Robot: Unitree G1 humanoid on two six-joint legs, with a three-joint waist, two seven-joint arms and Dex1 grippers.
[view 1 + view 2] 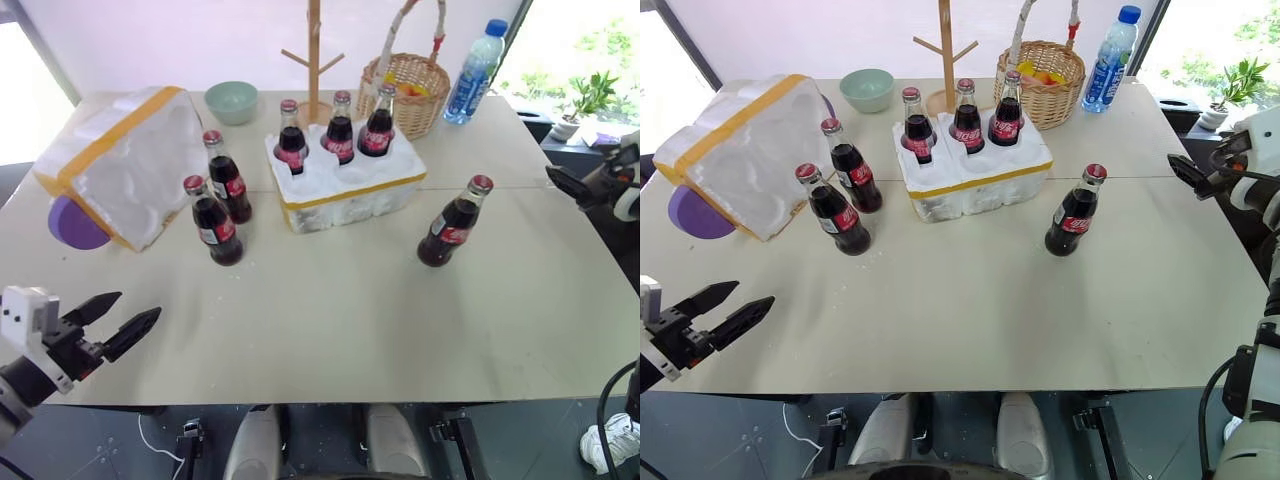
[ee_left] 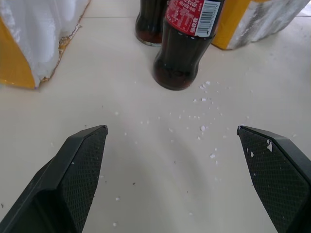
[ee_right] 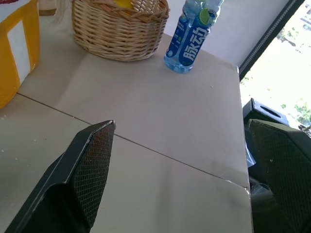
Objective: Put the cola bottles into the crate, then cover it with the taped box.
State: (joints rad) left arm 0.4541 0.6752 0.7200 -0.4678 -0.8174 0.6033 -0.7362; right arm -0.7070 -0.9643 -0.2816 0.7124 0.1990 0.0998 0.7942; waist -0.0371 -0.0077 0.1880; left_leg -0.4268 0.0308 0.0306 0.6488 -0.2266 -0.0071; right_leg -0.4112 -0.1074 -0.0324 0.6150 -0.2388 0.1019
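The low white crate (image 1: 345,190) with a yellow band sits mid-table, and three cola bottles (image 1: 339,130) stand in its far row. Two loose cola bottles (image 1: 215,225) stand left of it, the nearer one straight ahead of my left gripper (image 2: 172,128) in the left wrist view. Another bottle (image 1: 452,228) stands alone to the crate's right. The taped box (image 1: 125,160) leans tilted at the far left. My left gripper (image 1: 125,318) hangs open over the near left table edge. My right gripper (image 3: 180,124) is open at the table's right edge, holding nothing.
A purple dish (image 1: 72,225) peeks from under the taped box. Along the far side stand a green bowl (image 1: 232,100), a wooden mug tree (image 1: 314,50), a wicker basket (image 1: 405,90) and a blue-capped water bottle (image 1: 474,72). Foam crumbs dot the table (image 1: 330,320).
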